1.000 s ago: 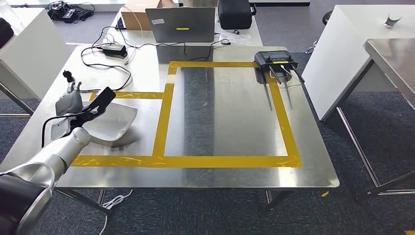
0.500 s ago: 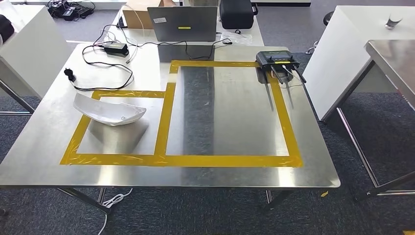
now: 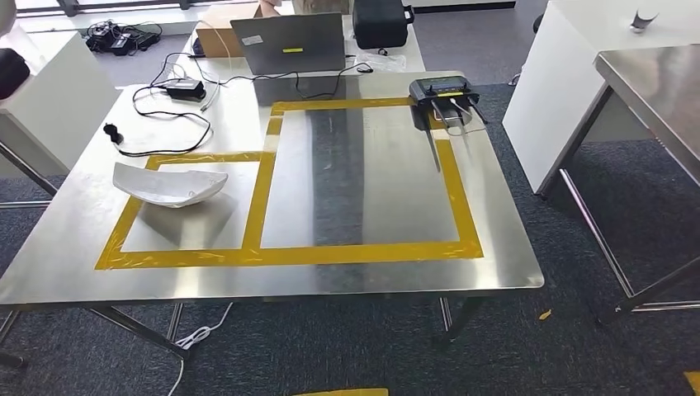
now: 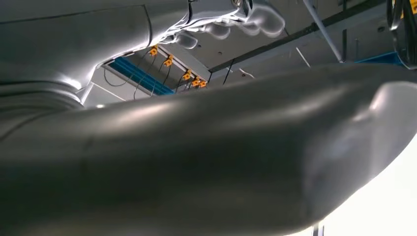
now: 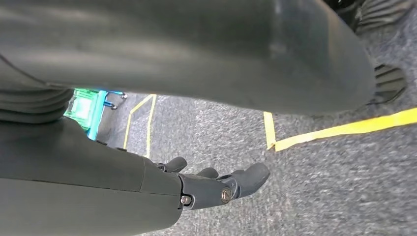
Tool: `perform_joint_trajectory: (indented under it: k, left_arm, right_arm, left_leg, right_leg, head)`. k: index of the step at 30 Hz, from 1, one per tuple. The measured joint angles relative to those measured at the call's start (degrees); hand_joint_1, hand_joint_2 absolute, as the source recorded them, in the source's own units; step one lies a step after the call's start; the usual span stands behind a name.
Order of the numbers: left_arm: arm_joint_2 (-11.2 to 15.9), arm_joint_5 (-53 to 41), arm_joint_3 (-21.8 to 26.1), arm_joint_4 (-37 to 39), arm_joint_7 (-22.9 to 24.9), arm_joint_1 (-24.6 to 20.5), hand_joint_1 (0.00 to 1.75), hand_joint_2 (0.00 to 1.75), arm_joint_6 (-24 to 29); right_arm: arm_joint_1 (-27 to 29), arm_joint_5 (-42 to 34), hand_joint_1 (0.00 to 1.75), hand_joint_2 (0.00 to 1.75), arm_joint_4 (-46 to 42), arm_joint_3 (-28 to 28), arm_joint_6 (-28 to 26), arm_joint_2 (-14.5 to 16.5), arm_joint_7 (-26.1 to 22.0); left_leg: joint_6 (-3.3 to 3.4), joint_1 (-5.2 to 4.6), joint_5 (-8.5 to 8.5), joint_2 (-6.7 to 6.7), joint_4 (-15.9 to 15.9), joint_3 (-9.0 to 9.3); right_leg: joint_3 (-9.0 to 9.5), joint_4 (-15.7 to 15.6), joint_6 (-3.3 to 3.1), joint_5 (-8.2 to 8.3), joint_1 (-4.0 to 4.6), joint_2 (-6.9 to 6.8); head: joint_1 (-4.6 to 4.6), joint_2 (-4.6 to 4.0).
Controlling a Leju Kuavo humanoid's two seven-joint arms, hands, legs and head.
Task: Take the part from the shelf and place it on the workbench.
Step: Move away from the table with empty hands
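The white curved part (image 3: 169, 186) lies on the steel workbench (image 3: 363, 181), inside the smaller yellow-taped square (image 3: 190, 257) at its left, with nothing touching it. In the left wrist view my left hand (image 4: 206, 162) appears as a thick grey thumb close to the lens, with ceiling behind it and nothing in its grip. My right hand (image 5: 216, 187) hangs over grey carpet, its dark fingers (image 5: 246, 179) loosely stretched and empty.
A black router (image 3: 443, 89) with antennas sits at the bench's far right. A laptop (image 3: 289, 43), a black bag (image 3: 380, 21) and loose cables (image 3: 165, 115) occupy the far side. A white counter (image 3: 569, 66) and another steel table (image 3: 660, 91) stand to the right.
My left arm, at the part one second ago, has let go of it and pulled out of the head view. The part now lies free, and the camera has since shifted.
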Motion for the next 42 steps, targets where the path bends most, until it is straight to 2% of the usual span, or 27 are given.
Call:
perform_joint_trajectory:
  k: [2, 3, 4, 6, 8, 10, 13, 14, 15, 17, 18, 19, 21, 23, 25, 27, 29, 30, 32, 34, 35, 36, 37, 38, 39, 41, 42]
  left_arm:
    - [0.62, 0.19, -0.34, -0.05, -0.21, 0.16, 0.0, 0.0, 1.88]
    - [1.11, 0.37, -0.5, -0.15, -0.42, 0.47, 0.0, 0.0, 3.02]
    - [1.69, 0.58, -0.62, -0.32, -0.75, 0.87, 0.0, 0.0, 4.09]
    - [2.89, 1.05, -0.68, -0.79, -1.44, 1.5, 0.0, 0.0, 5.5]
    - [4.04, 1.46, -0.71, -1.37, -1.73, 1.72, 0.0, 0.0, 6.15]
    - [5.59, 2.14, -0.69, -1.9, -1.73, 2.04, 0.0, 0.0, 6.82]
    - [8.75, 3.41, -0.54, -2.23, -1.81, 2.92, 0.0, 0.0, 8.08]
    - [9.67, 3.79, -0.42, -2.31, -1.91, 3.25, 0.0, 0.0, 8.43]
    - [10.64, 4.26, -0.19, -2.42, -2.06, 3.59, 0.0, 0.0, 8.69]
    - [12.9, 5.62, 0.45, -2.7, -2.5, 4.46, 0.0, 0.0, 8.87]
    - [14.09, 6.43, 0.78, -2.86, -2.64, 4.99, 0.0, 0.0, 8.88]
    - [15.07, 7.12, 1.04, -2.98, -2.71, 5.49, 0.0, 0.0, 8.88]
    - [17.18, 8.43, 1.65, -3.27, -2.58, 6.69, 0.0, 0.0, 8.97]
    - [19.77, 10.2, 2.62, -3.71, -1.44, 8.31, 0.0, 0.0, 9.23]
    - [23.12, 13.73, 4.41, -4.66, 0.28, 11.07, 0.0, 0.0, 9.64]
    - [27.17, 19.44, 7.74, -6.26, 0.81, 16.83, 0.0, 0.0, 10.14]
    - [31.34, 25.46, 14.17, -9.05, 0.6, 28.61, 0.0, 0.0, 10.54]
    - [32.85, 27.71, 19.11, -10.96, 0.59, 36.84, 0.0, 0.0, 10.59]
    - [33.66, 29.95, 31.91, -15.24, 0.7, 53.97, 0.0, 0.0, 9.78]
    - [31.37, 28.91, 44.86, -18.81, 0.27, 67.66, 0.0, 0.0, 8.45]
    - [29.62, 27.49, 50.51, -19.91, 0.14, 72.8, 0.0, 0.0, 7.9]
    - [27.77, 25.61, 55.06, -20.53, 0.31, 77.04, 0.0, 0.0, 7.41]
    - [26.05, 23.71, 58.87, -20.72, 0.65, 80.49, 0.0, 0.0, 6.88]
    - [24.13, 21.82, 62.08, -20.57, 0.88, 83.06, 0.0, 0.0, 6.46]
    - [21.74, 20.18, 64.92, -19.77, 0.58, 84.79, 0.0, 0.0, 6.48]
    - [16.31, 18.03, 69.98, -16.53, -1.26, 86.78, 0.0, 0.0, 7.65]
    - [13.5, 17.55, 72.04, -14.3, -2.06, 87.57, 0.0, 0.0, 8.33]
  right_arm:
    - [0.16, 0.4, 0.0, 0.0, 0.0, -0.01, 0.0, 0.0, 0.0]
    - [0.23, 0.63, 0.0, 0.0, 0.0, -0.02, -0.01, 0.0, 0.01]
    - [0.29, 0.77, 0.0, 0.0, 0.0, -0.02, -0.01, 0.0, 0.01]
    - [0.39, 0.9, 0.0, 0.0, 0.0, -0.02, -0.01, 0.0, 0.02]
    - [0.45, 0.89, 0.0, 0.0, 0.0, -0.02, -0.01, 0.07, 0.02]
    - [0.5, 0.89, 0.0, 0.0, 0.0, -0.02, -0.02, 0.13, 0.01]
    - [0.75, 0.99, 0.0, 0.0, 0.0, -0.07, -0.02, 0.14, -0.03]
    - [0.86, 1.07, 0.0, 0.0, 0.0, -0.08, 0.02, 0.16, 0.02]
    - [0.94, 1.14, 0.0, 0.0, 0.0, -0.08, 0.07, 0.21, 0.18]
    - [0.95, 1.19, 0.0, 0.0, 0.0, -0.09, 0.17, 0.3, 0.52]
    - [0.93, 1.15, 0.0, 0.0, 0.0, -0.1, 0.17, 0.33, 0.62]
    - [0.92, 1.1, 0.0, 0.0, 0.0, -0.11, 0.17, 0.33, 0.61]
    - [0.89, 0.95, 0.0, 0.0, 0.0, -0.23, 0.17, 0.34, 0.61]
    - [0.86, 0.62, 0.0, 0.0, 0.0, -0.43, 0.17, 0.38, 0.64]
    - [0.67, 0.09, 0.0, 0.0, 0.0, -0.79, 0.17, 0.59, 0.59]
    - [0.53, -0.46, 0.0, 0.0, 0.0, -1.25, 0.17, 0.92, 0.45]
    - [0.69, -0.94, 0.0, 0.0, 0.01, -1.76, 0.16, 1.27, 0.39]
    - [0.82, -1.16, 0.0, 0.0, 0.01, -2.1, 0.15, 1.45, 0.26]
    - [1.09, -1.62, 0.0, 0.0, 0.02, -2.79, 0.14, 1.74, -0.04]
    - [1.2, -1.91, 0.0, 0.0, 0.02, -3.45, 0.06, 1.98, -0.16]
    - [1.23, -2.03, 0.0, 0.0, 0.02, -3.78, 0.02, 2.05, -0.16]
    - [1.28, -2.17, 0.0, 0.0, 0.02, -4.1, -0.02, 2.11, -0.11]
    - [1.33, -2.35, 0.0, 0.0, 0.02, -4.36, -0.02, 2.16, -0.07]
    - [1.38, -2.52, 0.0, 0.0, 0.02, -4.63, -0.02, 2.2, -0.01]
    - [1.4, -2.68, 0.0, 0.0, 0.02, -4.9, -0.03, 2.24, 0.04]
    - [1.27, -2.87, 0.0, 0.0, 0.01, -5.37, -0.05, 2.28, 0.13]
    - [1.16, -2.96, 0.0, 0.0, -0.01, -5.5, -0.07, 2.28, 0.03]
  left_leg:
    - [-0.12, -0.03, -4.02, -0.01, 6.73, -1.37]
    - [-0.03, -0.08, -4.31, -0.01, 8.19, -1.09]
    - [0.18, -0.19, -3.56, -0.01, 7.71, 0.18]
    - [1.01, -0.59, -1.03, -0.04, 2.04, 4.95]
    - [1.89, -1.05, -0.72, 0.0, -4.49, 9.32]
    - [2.18, -1.4, -1.2, 0.12, -7.36, 10.77]
    - [2.8, -1.37, 0.14, 0.4, -8.43, 10.45]
    - [3.15, -1.17, 0.83, 0.53, -8.78, 10.21]
    - [3.43, -0.93, 1.62, 0.64, -9.09, 9.79]
    - [3.63, -0.76, 2.97, 0.67, -9.06, 8.31]
    - [3.58, -0.71, 3.53, 0.67, -8.96, 7.54]
    - [3.48, -0.68, 3.94, 0.68, -8.85, 6.91]
    - [3.12, -0.53, 4.65, 0.7, -8.5, 5.67]
    - [2.56, -0.27, 5.37, 0.75, -7.83, 4.21]
    - [1.82, -0.22, 5.95, 0.95, -7.18, 3.1]
    - [0.99, -0.48, 6.51, 1.4, -7.19, 3.12]
    - [0.11, -0.77, 6.89, 1.8, -7.89, 3.93]
    - [-0.36, -0.78, 6.15, 1.69, -7.81, 4.04]
    - [-1.16, -0.51, 1.9, 1.17, -4.67, 3.06]
    - [-1.54, -0.17, -3.14, 0.85, 1.9, 1.26]
    - [-1.53, -0.1, -4.12, 0.79, 4.77, 0.88]
    - [-1.42, -0.1, -3.74, 0.72, 6.35, 1.24]
    - [-1.25, -0.1, -2.32, 0.67, 6.09, 2.57]
    - [-0.97, -0.12, -0.78, 0.65, 3.82, 4.95]
    - [-0.55, -0.22, -0.44, 0.68, 0.08, 7.9]
    - [0.46, -0.77, -1.46, 0.73, -6.69, 12.47]
    - [0.98, -1.08, -2.21, 0.76, -8.33, 13.24]
  right_leg:
    - [-1.27, 0.03, -0.3, 0.96, 0.24, 0.0]
    - [-1.89, 0.05, -0.37, 1.44, 0.38, 0.01]
    - [-2.49, 0.06, -0.43, 1.93, 0.53, 0.02]
    - [-3.4, 0.08, -0.45, 2.83, 0.79, 0.09]
    - [-3.96, 0.1, -0.29, 3.54, 0.96, 0.15]
    - [-4.18, -0.04, 0.14, 4.25, 0.85, 0.22]
    - [-4.41, -0.3, 1.12, 4.92, 0.72, 0.46]
    - [-4.82, 0.51, 1.38, 3.75, 0.79, 0.49]
    - [-5.52, 2.44, 1.62, 1.56, 0.83, 0.48]
    - [-7.48, 9.41, 2.02, -4.16, 0.58, 0.31]
    - [-8.23, 12.86, 2.23, -6.01, 0.44, 0.25]
    - [-8.64, 15.36, 2.41, -6.87, 0.33, 0.2]
    - [-7.31, 15.93, 2.64, -5.61, 0.16, 0.13]
    - [-2.65, 10.63, 2.8, -3.18, -0.07, 0.11]
    - [2.39, 3.6, 2.32, -3.24, -0.05, 0.3]
    - [4.11, 0.78, 1.22, -4.13, 0.1, 0.75]
    - [3.88, 0.36, 0.17, -3.42, -0.34, 1.2]
    - [3.66, 0.06, -0.25, -2.89, -0.62, 1.43]
    - [2.65, -0.37, -0.8, -1.66, -0.8, 1.73]
    - [0.93, -0.38, -1.05, -0.35, -0.39, 1.75]
    - [0.0, -0.34, -1.15, 0.33, -0.15, 1.65]
    - [-0.92, -0.27, -1.2, 0.99, 0.03, 1.57]
    - [-1.79, -0.17, -1.18, 1.6, 0.22, 1.51]
    - [-2.53, -0.05, -1.07, 2.14, 0.37, 1.47]
    - [-3.04, 0.04, -0.84, 2.65, 0.48, 1.35]
    - [-3.37, 0.05, -0.12, 3.48, 0.49, 1.09]
    - [-3.3, -0.12, 0.32, 3.91, 0.43, 0.94]
  head:
    - [-0.02, 0.0]
    - [-0.03, 0.0]
    - [-0.03, 0.0]
    - [-0.04, 0.0]
    - [0.01, 0.0]
    - [0.0, 0.0]
    - [-0.14, 0.0]
    - [-0.1, 0.0]
    - [-0.04, 0.0]
    - [0.1, 0.0]
    - [0.13, 0.0]
    - [0.14, 0.0]
    - [0.16, 0.0]
    - [0.2, 0.0]
    - [0.37, 0.0]
    - [0.52, 0.0]
    - [0.49, 0.0]
    - [0.22, 0.0]
    - [-0.48, 0.0]
    - [-0.89, 0.0]
    - [-0.9, 0.0]
    - [-0.9, 0.0]
    - [-0.94, 0.0]
    - [-0.96, 0.0]
    - [-0.98, 0.0]
    - [-0.97, 0.0]
    - [-1.07, 0.0]
